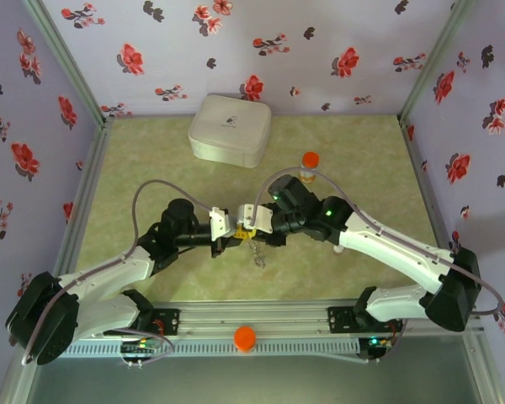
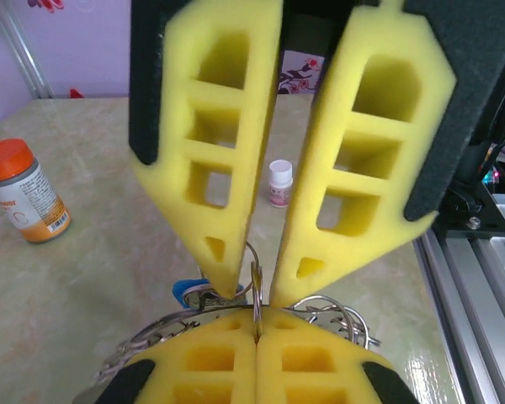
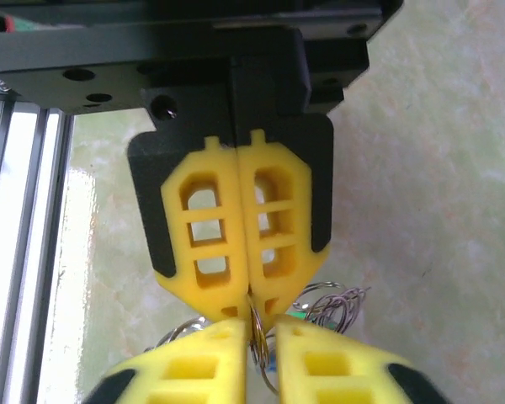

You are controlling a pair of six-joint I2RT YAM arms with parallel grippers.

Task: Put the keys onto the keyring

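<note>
Keyring [image 1: 256, 249] hangs mid-table, right where both arms meet. Left wrist: left gripper [image 2: 257, 341] is pressed tight on its wire, blue key [image 2: 189, 292] just beside. Right wrist: right gripper [image 3: 261, 362] stands slightly spread, wire running through the gap.

The left arm [image 1: 109, 282] and right arm [image 1: 396, 252] both reach inward, forearms nearly level, their tips meeting nose to nose. The left end effector [image 2: 257, 328] has its pads pressed together; the right end effector [image 2: 257, 293] (directly facing it) shows a narrow gap between fingers.
</note>
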